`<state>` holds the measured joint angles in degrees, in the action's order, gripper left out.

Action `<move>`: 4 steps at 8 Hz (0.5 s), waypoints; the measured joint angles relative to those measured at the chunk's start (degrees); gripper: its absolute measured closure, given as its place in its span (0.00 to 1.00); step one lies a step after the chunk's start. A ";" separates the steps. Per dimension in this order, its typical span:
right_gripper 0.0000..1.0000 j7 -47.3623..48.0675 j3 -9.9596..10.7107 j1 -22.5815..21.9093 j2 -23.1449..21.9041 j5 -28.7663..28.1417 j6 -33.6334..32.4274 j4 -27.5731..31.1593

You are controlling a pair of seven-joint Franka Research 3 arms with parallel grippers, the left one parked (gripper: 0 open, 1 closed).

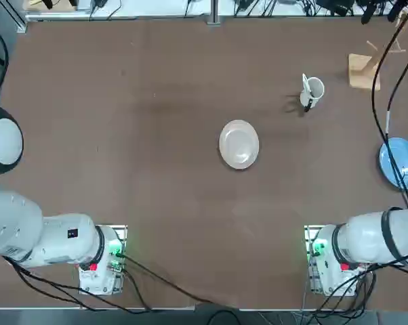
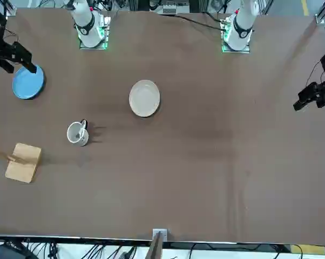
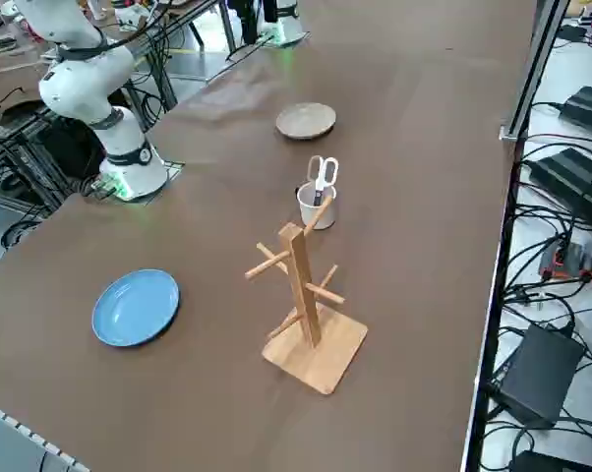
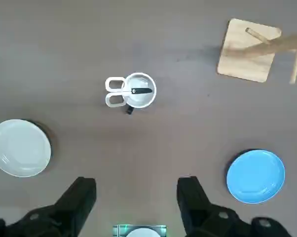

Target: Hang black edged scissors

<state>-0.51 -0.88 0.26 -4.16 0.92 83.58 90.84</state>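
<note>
From overhead, the black edged scissors (image 1: 305, 84) stand in a white mug (image 1: 313, 91) beyond the cream plate (image 1: 239, 143). From the right side, a wooden peg rack (image 3: 305, 305) stands near the mug. In the wrist view, the right tool (image 4: 137, 197) hangs released, well apart from the mug.

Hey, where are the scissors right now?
The black edged scissors stand blades-down in the white mug, between the wooden peg rack and the white plate, on the robot's right side.

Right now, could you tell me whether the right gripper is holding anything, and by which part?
Nothing is held. The right gripper hangs open and empty high above the table, apart from the white-handled scissors, which stand blades-down in the small white mug.
</note>
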 joint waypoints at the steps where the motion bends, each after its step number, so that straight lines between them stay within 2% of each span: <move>1: 0.00 0.01 -0.10 0.01 0.22 0.00 0.31 0.00; 4: 0.00 0.00 -0.33 -0.01 1.21 0.02 1.43 -0.83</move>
<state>-0.51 -1.21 0.25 -2.95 0.95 85.01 90.01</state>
